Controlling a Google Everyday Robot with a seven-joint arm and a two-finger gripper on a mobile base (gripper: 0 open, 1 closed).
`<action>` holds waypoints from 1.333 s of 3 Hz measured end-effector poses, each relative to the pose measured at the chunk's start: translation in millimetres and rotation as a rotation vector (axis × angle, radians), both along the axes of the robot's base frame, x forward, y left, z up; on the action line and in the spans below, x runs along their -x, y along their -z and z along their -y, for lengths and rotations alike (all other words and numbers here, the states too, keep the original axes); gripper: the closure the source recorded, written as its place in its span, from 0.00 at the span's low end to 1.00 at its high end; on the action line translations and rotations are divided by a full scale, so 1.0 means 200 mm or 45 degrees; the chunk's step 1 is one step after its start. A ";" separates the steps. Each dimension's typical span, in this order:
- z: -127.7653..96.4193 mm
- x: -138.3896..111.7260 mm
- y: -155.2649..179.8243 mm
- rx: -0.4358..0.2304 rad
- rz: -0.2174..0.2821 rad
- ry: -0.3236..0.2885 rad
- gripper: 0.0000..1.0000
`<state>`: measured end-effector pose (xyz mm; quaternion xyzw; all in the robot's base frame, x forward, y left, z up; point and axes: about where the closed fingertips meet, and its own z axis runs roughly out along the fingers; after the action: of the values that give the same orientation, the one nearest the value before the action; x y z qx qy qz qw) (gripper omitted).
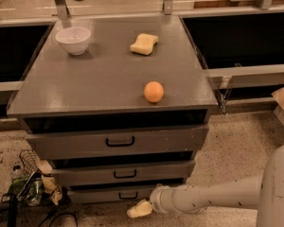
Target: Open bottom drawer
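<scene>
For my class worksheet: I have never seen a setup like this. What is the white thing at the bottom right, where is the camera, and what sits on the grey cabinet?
The white tube at the lower right is a robot's one arm; its cream-coloured tip is the gripper, its hand. A single camera looks down on the cabinet from its front. On the grey cabinet top lie a white bowl, a yellow sponge and an orange. Below are three drawers; the bottom drawer is the slimmest. The gripper is low, near the floor, just under that drawer's front, near its black handle. Nothing is seen in its grasp.
</scene>
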<state>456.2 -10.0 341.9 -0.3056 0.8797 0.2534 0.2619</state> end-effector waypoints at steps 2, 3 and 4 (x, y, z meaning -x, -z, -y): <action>-0.02 0.04 0.20 -0.045 -0.042 0.012 0.00; -0.02 0.04 0.20 -0.046 -0.042 0.012 0.00; -0.07 -0.02 0.27 -0.093 -0.015 0.027 0.00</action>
<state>459.9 3.8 288.0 -0.2851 0.8744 0.2844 0.2705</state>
